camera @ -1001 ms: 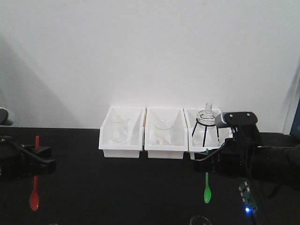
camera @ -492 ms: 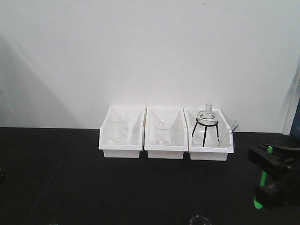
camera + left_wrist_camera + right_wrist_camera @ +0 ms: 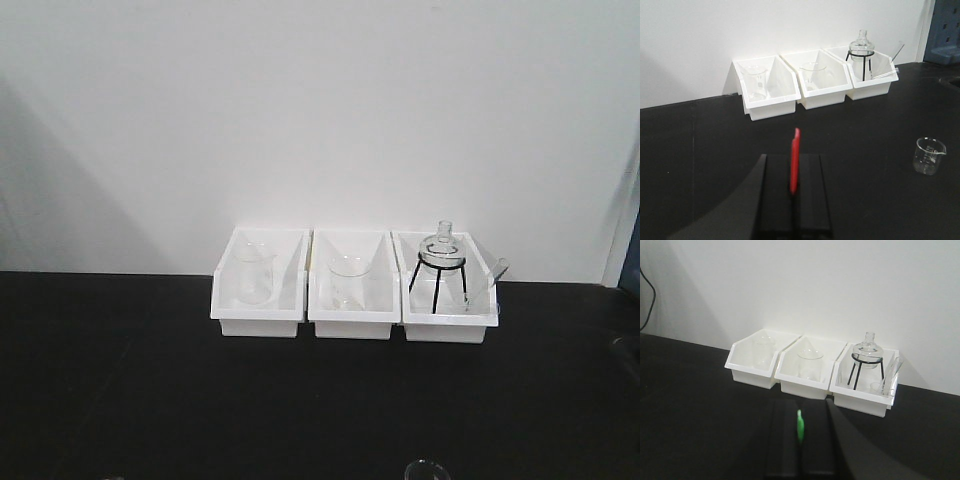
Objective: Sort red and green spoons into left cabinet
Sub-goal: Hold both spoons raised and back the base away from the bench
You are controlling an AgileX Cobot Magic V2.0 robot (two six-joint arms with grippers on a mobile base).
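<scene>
The red spoon (image 3: pixel 795 160) stands edge-on between the black jaws of the left gripper (image 3: pixel 792 166), which are pressed together on its handle. One end pokes out past the jaw tips toward the row of white bins (image 3: pixel 812 97). The spoon is held in front of the bins, well apart from them, roughly in line with the gap between the left bin and the middle one. The green spoon (image 3: pixel 800 427) is pinched the same way in the right gripper (image 3: pixel 799 412), jaws closed flat against it, with only a short bright length showing. It too is in front of the bins, in line with the middle one. Neither spoon's bowl can be made out.

The bins sit side by side on the black table (image 3: pixel 150 400), their backs close to the white wall (image 3: pixel 320 120). The left bin holds a glass beaker (image 3: pixel 252 272) and the middle bin a second beaker (image 3: pixel 347 280). The right bin holds a round flask (image 3: pixel 441 247) on a black tripod (image 3: pixel 436 285), with a thin glass tube (image 3: pixel 497 268) leaning at its right side. A small measuring beaker (image 3: pixel 929 155) stands alone on the table, in front of the bins and in line with the right one, well apart from them
</scene>
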